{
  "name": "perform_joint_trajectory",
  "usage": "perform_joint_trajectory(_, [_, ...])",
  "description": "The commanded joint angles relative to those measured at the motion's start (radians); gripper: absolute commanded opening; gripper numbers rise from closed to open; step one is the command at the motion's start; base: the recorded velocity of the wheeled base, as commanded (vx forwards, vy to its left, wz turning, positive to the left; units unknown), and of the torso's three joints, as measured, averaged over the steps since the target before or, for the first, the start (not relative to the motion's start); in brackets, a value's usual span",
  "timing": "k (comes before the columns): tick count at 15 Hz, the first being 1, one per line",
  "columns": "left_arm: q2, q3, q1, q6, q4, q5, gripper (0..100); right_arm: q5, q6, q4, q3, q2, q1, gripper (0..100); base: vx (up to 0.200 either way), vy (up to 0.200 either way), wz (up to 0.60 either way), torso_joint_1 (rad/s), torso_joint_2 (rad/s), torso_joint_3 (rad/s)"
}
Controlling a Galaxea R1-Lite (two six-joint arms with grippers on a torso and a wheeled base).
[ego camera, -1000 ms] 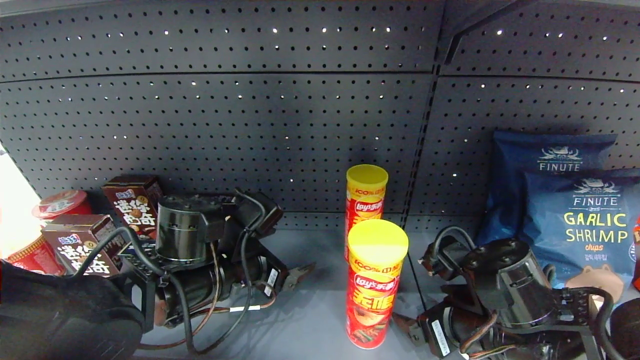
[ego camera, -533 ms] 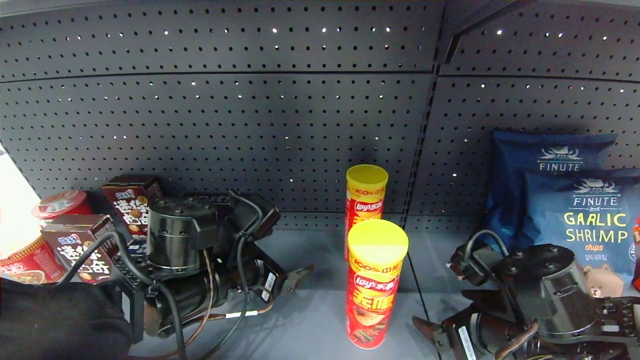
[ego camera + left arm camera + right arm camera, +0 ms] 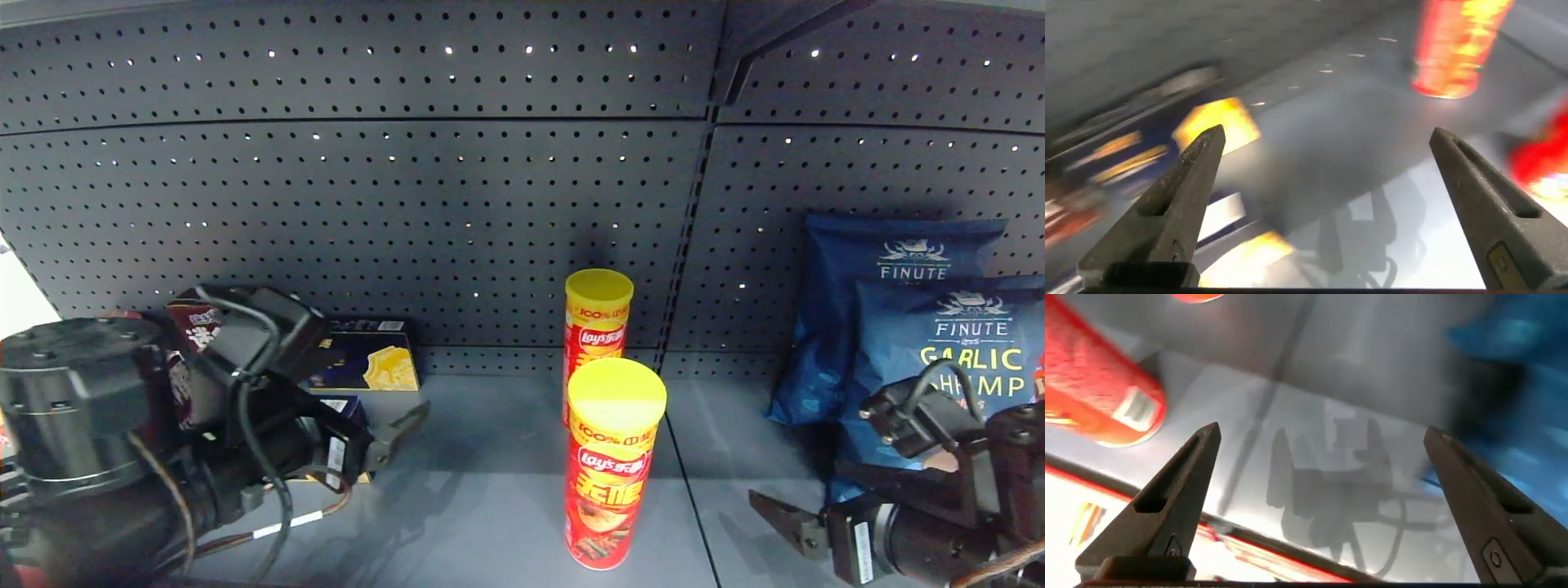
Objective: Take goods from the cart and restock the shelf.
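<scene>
Two red chip cans with yellow lids stand in a line on the grey shelf (image 3: 506, 506), the front can (image 3: 614, 465) before the back can (image 3: 598, 327). My left gripper (image 3: 400, 426) hangs low over the shelf, left of the cans, open and holding nothing. In the left wrist view the left gripper (image 3: 1327, 163) has its fingers (image 3: 1167, 212) spread wide, with a blurred can (image 3: 1454, 41) beyond them. My right gripper (image 3: 774, 516) is open at the front right, apart from the cans. The right wrist view shows the right gripper (image 3: 1319, 457) spread and a can (image 3: 1102, 392) to one side.
Blue and yellow boxes (image 3: 363, 363) lie at the back left, beside brown boxes (image 3: 192, 327). Blue chip bags (image 3: 939, 343) lean on the pegboard (image 3: 408, 204) at the right. A shelf divider line (image 3: 690, 482) runs just right of the cans.
Both arms have drawn back from the cans: the left one leftward and toward me, uncovering the blue and yellow boxes, the right one rightward and up. The cans stayed put.
</scene>
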Motion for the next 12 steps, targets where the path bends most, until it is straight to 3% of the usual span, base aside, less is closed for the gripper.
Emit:
perform_joint_trajectory(1, [-0.219, 0.046, 0.126, 0.0, 0.072, 0.026, 100, -0.001, -0.004, 0.006, 0.064, -0.146, -0.077, 100, 0.0, 0.0, 0.0, 0.0, 0.0, 0.0])
perform_joint_trajectory(3, [-0.349, 0.079, 0.183, 0.005, 0.117, 0.072, 100, -0.002, -0.007, 0.02, 0.073, -0.215, -0.169, 100, 0.0, 0.0, 0.0, 0.0, 0.0, 0.0])
perform_joint_trajectory(4, [-0.414, 0.104, 0.183, 0.006, 0.144, 0.123, 100, -0.001, -0.007, 0.032, 0.074, -0.25, -0.216, 100, 0.0, 0.0, 0.0, 0.0, 0.0, 0.0])
perform_joint_trajectory(5, [-0.423, 0.107, 0.183, 0.008, 0.148, 0.129, 100, -0.001, -0.007, 0.036, 0.076, -0.255, -0.221, 100, 0.0, 0.0, 0.0, 0.0, 0.0, 0.0])
perform_joint_trajectory(6, [-0.515, 0.133, 0.168, 0.024, 0.184, 0.235, 100, -0.001, -0.007, 0.043, 0.084, -0.324, -0.278, 100, 0.0, 0.0, 0.0, 0.0, 0.0, 0.0])
perform_joint_trajectory(7, [-0.564, 0.151, 0.154, 0.024, 0.197, 0.304, 100, -0.001, -0.005, 0.059, 0.09, -0.373, -0.304, 100, 0.0, 0.0, 0.0, 0.0, 0.0, 0.0])
perform_joint_trajectory(9, [-0.65, 0.165, 0.149, 0.024, 0.238, 0.381, 100, -0.002, -0.004, 0.108, 0.123, -0.457, -0.324, 100, 0.0, 0.0, 0.0, 0.0, 0.0, 0.0])
perform_joint_trajectory(12, [-0.931, 0.167, 0.177, 0.018, 0.528, 0.407, 100, -0.113, -0.031, 0.287, 0.177, -0.714, -0.384, 100, 0.0, 0.0, 0.0, 0.0, 0.0, 0.0])
